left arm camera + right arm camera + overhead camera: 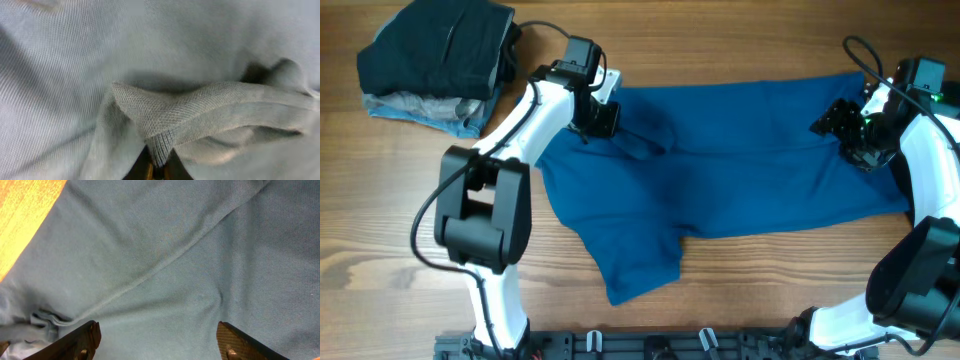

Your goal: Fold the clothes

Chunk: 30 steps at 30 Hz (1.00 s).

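Blue cloth (165, 117) sat pinched in the left gripper (597, 117) at ten o'clock, for lifting. Right gripper (157, 341) at two o'clock gaped empty.

No text, label, brand, number or sign readable in any view, blue garment (750, 170) across the table's middle plain-faced, folded clothes stack (435, 65) at ten o'clock showing no legible mark
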Each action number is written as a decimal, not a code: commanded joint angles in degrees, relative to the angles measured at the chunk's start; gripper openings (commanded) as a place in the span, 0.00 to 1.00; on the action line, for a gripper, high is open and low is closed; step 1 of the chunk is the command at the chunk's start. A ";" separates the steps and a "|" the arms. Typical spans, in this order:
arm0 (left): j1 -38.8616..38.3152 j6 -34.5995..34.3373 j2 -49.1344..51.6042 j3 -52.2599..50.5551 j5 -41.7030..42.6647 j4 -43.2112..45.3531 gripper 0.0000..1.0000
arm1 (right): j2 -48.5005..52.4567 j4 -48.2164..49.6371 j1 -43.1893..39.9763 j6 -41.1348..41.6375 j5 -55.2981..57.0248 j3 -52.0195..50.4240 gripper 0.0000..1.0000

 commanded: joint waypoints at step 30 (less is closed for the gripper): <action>-0.87 -2.93 -3.08 0.92 6.97 -40.76 0.58 | -0.42 -0.66 -0.17 -1.46 -0.72 -0.13 0.82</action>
